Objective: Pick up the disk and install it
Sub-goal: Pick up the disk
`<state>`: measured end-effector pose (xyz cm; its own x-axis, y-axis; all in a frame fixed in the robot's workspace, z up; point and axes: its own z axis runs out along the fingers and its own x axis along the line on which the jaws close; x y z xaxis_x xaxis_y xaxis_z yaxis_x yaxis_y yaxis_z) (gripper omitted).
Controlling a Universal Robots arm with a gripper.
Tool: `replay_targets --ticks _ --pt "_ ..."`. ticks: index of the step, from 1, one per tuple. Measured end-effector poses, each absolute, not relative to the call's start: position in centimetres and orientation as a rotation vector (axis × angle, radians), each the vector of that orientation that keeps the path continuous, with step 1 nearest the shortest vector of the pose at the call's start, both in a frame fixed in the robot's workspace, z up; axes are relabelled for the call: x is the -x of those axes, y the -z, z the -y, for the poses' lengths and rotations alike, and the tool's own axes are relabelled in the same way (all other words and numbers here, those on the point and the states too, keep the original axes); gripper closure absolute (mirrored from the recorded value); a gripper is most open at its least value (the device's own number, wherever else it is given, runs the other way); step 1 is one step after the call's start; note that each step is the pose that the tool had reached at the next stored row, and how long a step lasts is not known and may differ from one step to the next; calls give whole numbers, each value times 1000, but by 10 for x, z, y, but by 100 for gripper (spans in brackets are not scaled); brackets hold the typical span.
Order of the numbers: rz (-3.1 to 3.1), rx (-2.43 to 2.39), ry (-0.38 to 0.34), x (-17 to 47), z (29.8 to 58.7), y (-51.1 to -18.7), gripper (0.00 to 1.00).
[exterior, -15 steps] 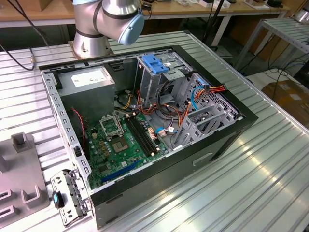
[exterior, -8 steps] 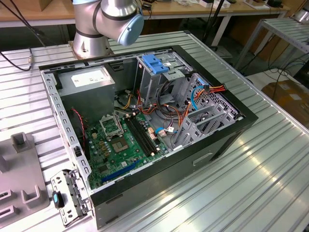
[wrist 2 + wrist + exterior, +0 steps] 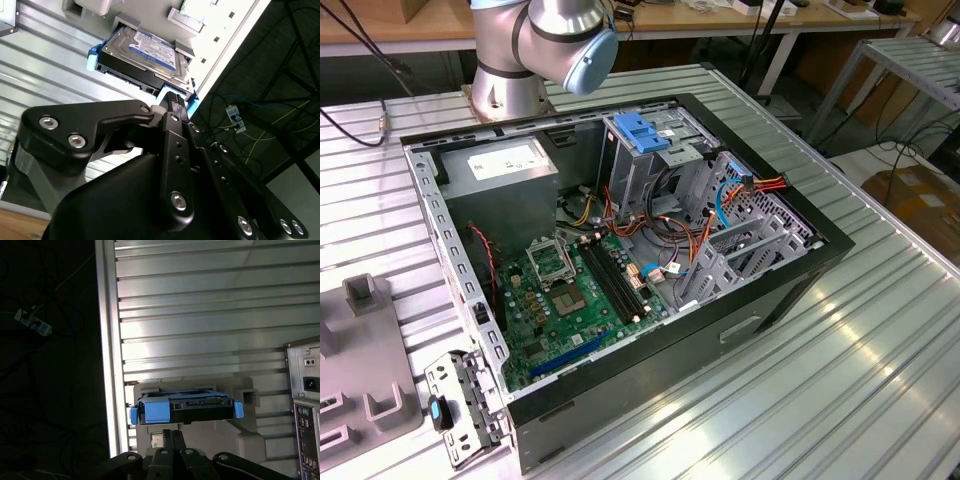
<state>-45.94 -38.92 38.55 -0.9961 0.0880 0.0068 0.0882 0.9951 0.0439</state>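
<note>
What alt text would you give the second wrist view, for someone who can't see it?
A silver disk with a white-and-blue label and blue side rails sits in a pale grey holder on a ribbed metal table. The robot's black gripper looms in the foreground, its tip right at the disk's near edge; whether it touches cannot be told.
</note>
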Motion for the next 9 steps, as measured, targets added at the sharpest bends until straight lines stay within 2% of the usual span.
replay_targets --ticks 9 --pt "3133 122 69 460 389 -385 89"
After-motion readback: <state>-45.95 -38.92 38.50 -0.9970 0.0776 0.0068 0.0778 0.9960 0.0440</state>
